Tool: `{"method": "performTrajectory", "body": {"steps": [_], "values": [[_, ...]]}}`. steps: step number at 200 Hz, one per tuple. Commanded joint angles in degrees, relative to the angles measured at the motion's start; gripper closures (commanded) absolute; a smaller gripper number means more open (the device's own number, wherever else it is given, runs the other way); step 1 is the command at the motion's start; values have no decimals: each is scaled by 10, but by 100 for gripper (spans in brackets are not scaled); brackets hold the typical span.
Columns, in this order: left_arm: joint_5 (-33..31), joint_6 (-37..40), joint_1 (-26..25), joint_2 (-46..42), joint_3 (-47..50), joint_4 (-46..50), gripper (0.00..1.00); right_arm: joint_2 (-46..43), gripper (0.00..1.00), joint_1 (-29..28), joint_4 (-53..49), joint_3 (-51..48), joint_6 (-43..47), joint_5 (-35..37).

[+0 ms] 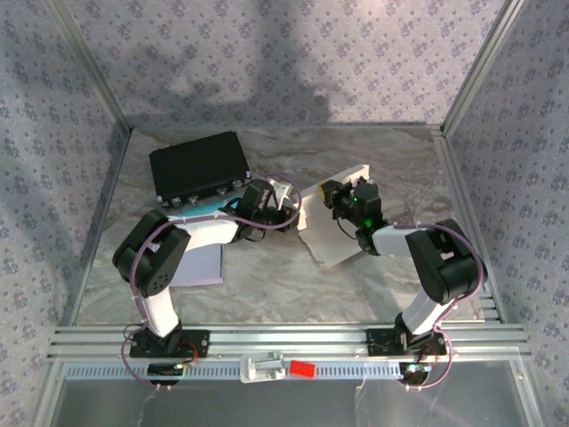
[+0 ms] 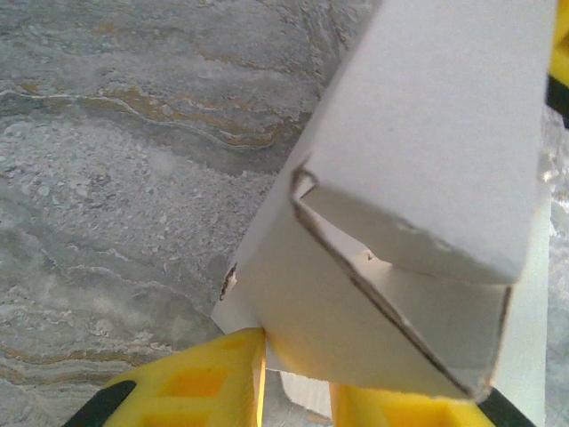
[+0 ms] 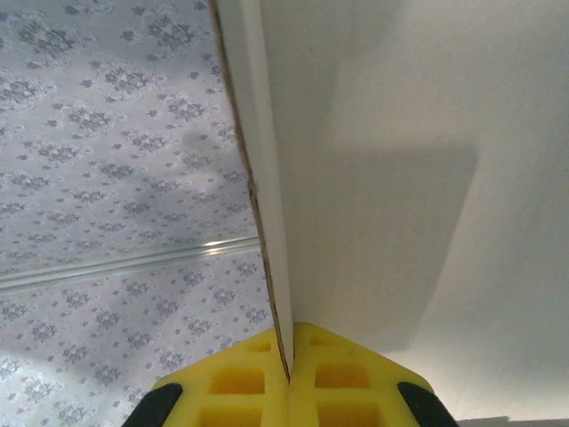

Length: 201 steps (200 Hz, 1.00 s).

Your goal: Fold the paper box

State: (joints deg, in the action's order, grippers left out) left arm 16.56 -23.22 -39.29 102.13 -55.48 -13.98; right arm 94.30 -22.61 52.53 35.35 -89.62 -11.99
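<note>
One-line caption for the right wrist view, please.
Right gripper shut on the thin edge of the white paper box, patterned wall behind.

No readable text, brands or numbers anywhere. The paper box [image 2: 427, 133] shows plain white faces. The black case [image 1: 197, 166] at far left has no legible marking. The red tag [image 1: 303, 368] on the near rail is too small to read.

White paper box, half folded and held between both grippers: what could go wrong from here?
1. The right gripper pinches only a thin panel edge of the white paper box; it may slip or crease.
2. The frayed corner near the left gripper could rip if the arms pull apart.
</note>
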Motion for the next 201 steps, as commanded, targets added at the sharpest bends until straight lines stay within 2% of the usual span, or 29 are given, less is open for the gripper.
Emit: {"method": "performTrajectory", "body": {"steps": [1, 50, 89, 152, 201], "values": [[-54, -33, -1, 16, -11, -17, 75, 11, 100, -20, 33, -17, -20, 6], [-108, -48, -24, 26, -24, -13, 73, 15, 100, -36, 51, -25, -44, 36], [-131, -65, -27, 37, -26, -17, 75, 7, 100, -42, 41, -30, -53, 53], [-154, -86, -31, 56, -41, -25, 73, 18, 100, -67, 65, -48, -62, 97], [-166, -89, -32, 74, -44, -33, 75, 25, 100, -74, 63, -49, -89, 117]]}}
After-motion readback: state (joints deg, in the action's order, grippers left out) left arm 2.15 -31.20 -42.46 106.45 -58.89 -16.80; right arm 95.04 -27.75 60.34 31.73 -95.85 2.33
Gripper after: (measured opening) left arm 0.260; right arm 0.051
